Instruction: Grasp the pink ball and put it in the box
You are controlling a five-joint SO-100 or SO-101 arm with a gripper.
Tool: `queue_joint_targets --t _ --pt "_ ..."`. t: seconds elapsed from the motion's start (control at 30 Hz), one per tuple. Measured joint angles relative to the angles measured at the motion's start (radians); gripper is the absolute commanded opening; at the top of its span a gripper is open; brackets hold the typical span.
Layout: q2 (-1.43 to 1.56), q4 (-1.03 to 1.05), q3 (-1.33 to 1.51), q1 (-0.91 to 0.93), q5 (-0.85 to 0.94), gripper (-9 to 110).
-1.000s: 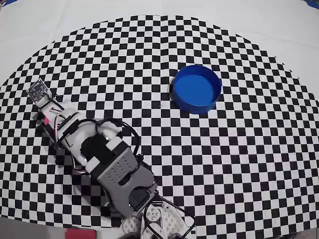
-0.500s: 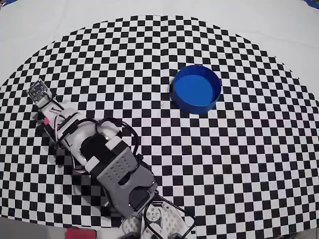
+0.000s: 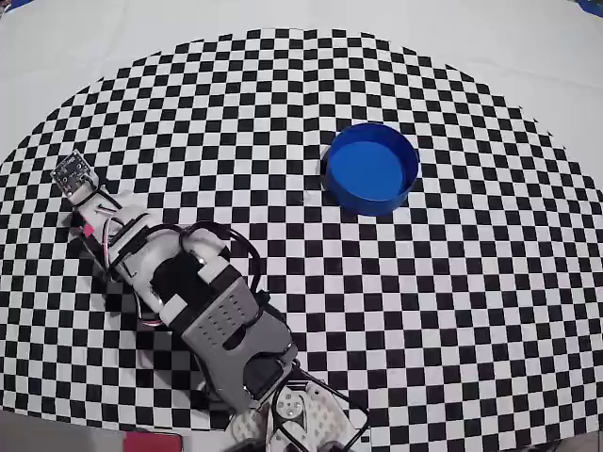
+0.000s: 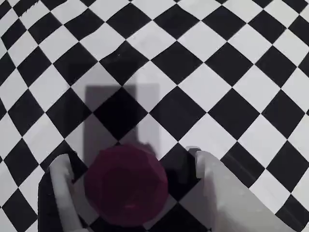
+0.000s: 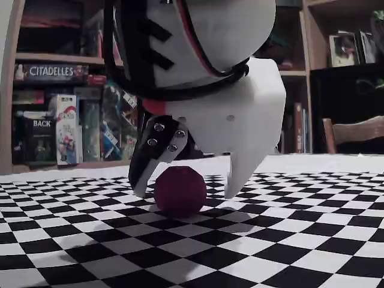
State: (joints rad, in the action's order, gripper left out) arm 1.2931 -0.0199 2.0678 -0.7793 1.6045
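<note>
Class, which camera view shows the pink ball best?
The fixed view: the pink ball sits in full side profile on the checkered cloth between the open gripper fingers. The wrist view shows it cropped at the bottom; overhead, the arm hides it.

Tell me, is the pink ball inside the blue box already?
No, the pink ball sits on the checkered table between the gripper fingers, and the box looks empty from overhead.

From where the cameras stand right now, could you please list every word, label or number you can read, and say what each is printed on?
"CITADELLES": on a dark game box lying flat on the shelf, fixed view.
"BACK": on a dark box standing on the shelf below.
Other boxes and books on the shelves: print too small or blurred to read.
Pink ball, gripper, blue box, checkered cloth: no text visible.
</note>
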Motion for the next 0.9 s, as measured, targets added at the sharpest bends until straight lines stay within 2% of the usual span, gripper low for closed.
queue_joint_targets --t 0.23,0.4,0.9 --pt "0.0 0.0 0.0 0.0 0.0 28" --pt "0.0 0.0 0.0 0.0 0.0 1" --pt "0.0 0.0 0.0 0.0 0.0 0"
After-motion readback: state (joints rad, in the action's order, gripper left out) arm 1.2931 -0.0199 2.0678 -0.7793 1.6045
